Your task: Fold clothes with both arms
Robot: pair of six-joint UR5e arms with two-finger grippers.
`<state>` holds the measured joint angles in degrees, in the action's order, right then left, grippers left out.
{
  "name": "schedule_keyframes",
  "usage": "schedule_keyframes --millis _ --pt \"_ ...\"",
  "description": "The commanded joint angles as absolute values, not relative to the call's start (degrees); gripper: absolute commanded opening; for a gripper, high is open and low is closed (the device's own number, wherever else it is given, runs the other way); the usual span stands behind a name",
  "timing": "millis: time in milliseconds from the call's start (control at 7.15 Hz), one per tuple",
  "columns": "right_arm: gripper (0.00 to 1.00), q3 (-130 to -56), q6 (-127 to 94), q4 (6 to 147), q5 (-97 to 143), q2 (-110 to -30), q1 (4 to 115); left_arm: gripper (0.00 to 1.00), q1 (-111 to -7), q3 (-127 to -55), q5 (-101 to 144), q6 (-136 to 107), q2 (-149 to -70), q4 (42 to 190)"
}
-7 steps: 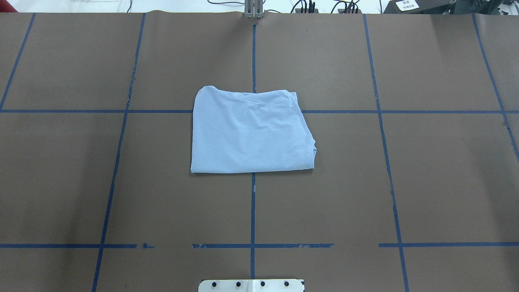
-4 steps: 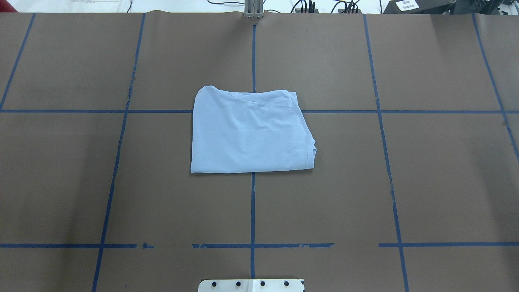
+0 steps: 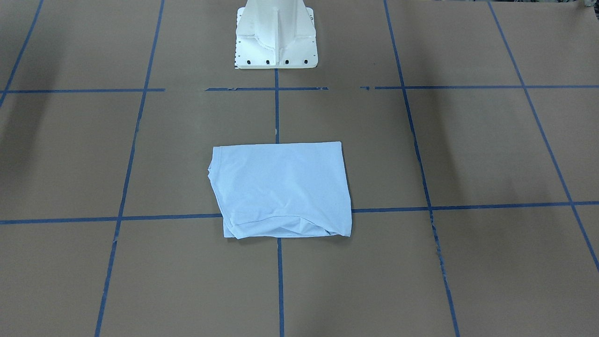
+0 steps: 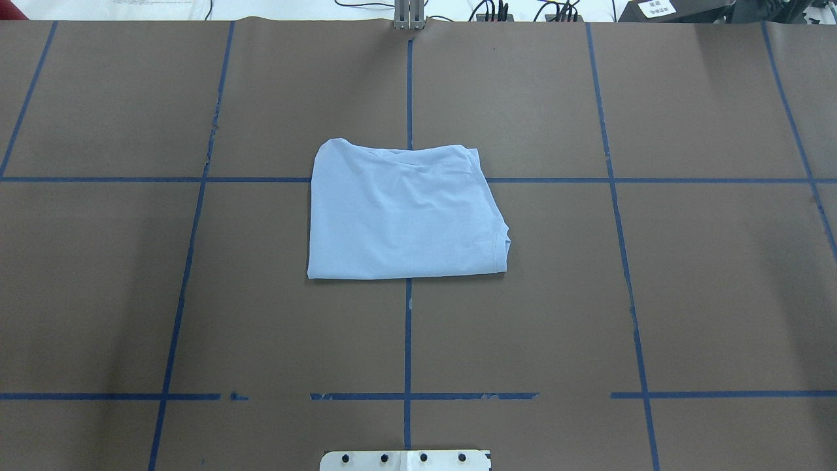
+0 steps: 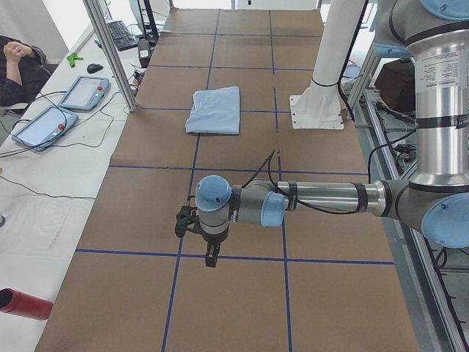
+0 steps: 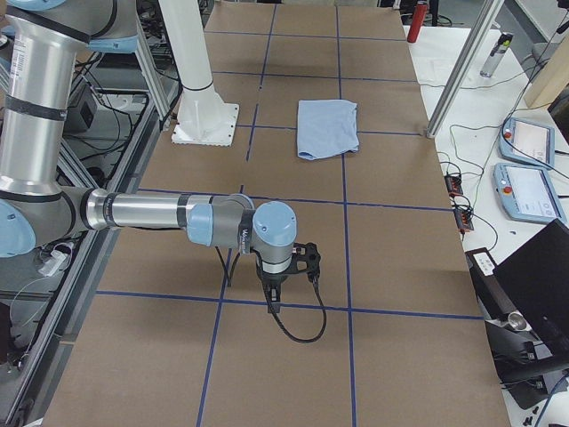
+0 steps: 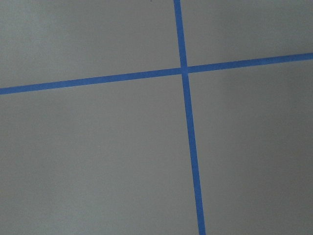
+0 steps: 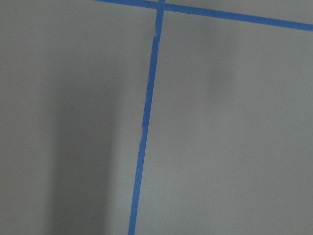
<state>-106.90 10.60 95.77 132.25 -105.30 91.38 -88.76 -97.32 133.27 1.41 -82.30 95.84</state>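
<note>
The pale light-blue T-shirt (image 4: 405,216) lies folded into a compact rectangle at the middle of the brown table, also shown in the front-facing view (image 3: 281,189) and in both side views (image 5: 214,110) (image 6: 327,127). Its print and neck label are hidden. My left gripper (image 5: 210,257) hangs over a tape crossing far from the shirt, toward the table's left end. My right gripper (image 6: 274,307) hangs likewise toward the right end. I cannot tell whether either is open or shut. Both wrist views show only brown table and blue tape.
The white pedestal base (image 3: 276,37) stands at the robot's side of the table (image 4: 405,460). Teach pendants (image 5: 84,92) (image 6: 529,142), cables and a seated operator (image 5: 18,66) are beside the table's far edge. A red cylinder (image 5: 22,304) lies off the left end.
</note>
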Motion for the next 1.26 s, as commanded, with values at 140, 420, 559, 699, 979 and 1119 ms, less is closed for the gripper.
schedule_keyframes --millis 140,420,559,699,979,1119 --pt "1.00 -107.05 10.37 95.98 131.92 -105.29 90.97 1.00 -88.86 -97.38 133.50 1.58 -82.18 95.63" --pt "1.00 -106.96 10.37 96.06 131.92 -105.29 90.62 1.00 -88.86 -97.47 133.68 1.93 -82.18 95.54" --pt "1.00 -106.96 10.37 96.06 131.92 -105.29 90.44 1.00 -88.86 -97.47 133.68 2.02 -82.18 95.54" --pt "1.00 -106.96 10.46 96.06 131.84 -105.29 89.92 1.00 -88.94 -97.47 133.77 2.02 -82.18 95.54" --pt "1.00 -107.05 10.46 95.98 131.92 -105.21 89.65 1.00 -88.95 -97.56 133.86 2.02 -82.18 95.45" --pt "1.00 -107.05 10.55 95.80 132.01 -105.12 89.74 1.00 -88.95 -98.69 133.42 2.02 -82.18 95.54"
